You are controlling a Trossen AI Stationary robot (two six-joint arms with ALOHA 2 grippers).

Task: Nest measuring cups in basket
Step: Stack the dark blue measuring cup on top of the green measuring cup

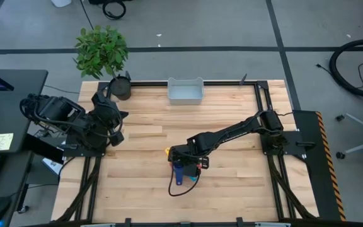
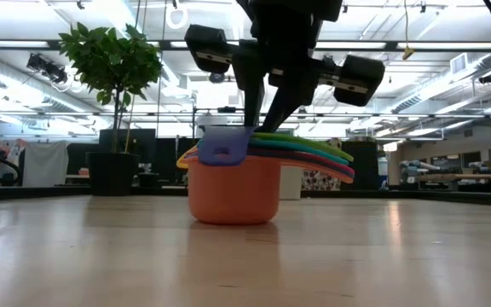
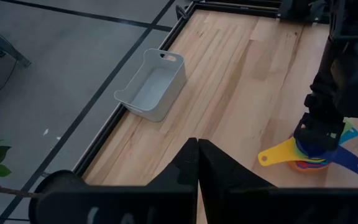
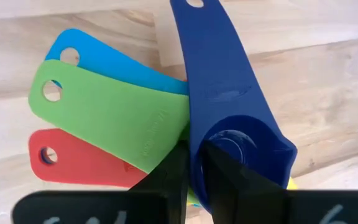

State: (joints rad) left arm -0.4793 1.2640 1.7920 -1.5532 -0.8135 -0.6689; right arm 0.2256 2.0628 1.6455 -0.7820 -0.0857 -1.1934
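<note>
The measuring cups [image 2: 233, 183] stand nested in one stack on the table's near middle, with the orange cup [image 2: 233, 194] at the bottom resting on the wood. Their flat handles fan out: light blue [image 4: 104, 59], green [image 4: 104, 109], red [image 4: 73, 158] and yellow [image 3: 278, 154]. The dark blue cup [image 4: 229, 93] is on top. My right gripper [image 4: 194, 177] stands over the stack [image 1: 184, 161], part open at this blue cup. The pale basket [image 1: 185, 91] sits at the far edge. My left gripper [image 3: 197, 163] is shut and waits near the left edge. My right gripper has its fingers astride the wall of the dark blue cup's bowl [image 4: 197, 146], on the side toward the green handle. One finger is inside the bowl and one outside. The fingers [image 2: 262, 102] come from above, pointing down. The cup sits tilted atop the stack, with its handle [image 2: 222, 147] toward the near edge.
A potted plant in a dark round pot [image 1: 120, 87] stands at the far left corner, close to the basket [image 3: 151, 84]. Bare wood [image 1: 232, 101] lies between the stack and the basket. Dark frame rails [image 1: 260, 94] run along the table's sides.
</note>
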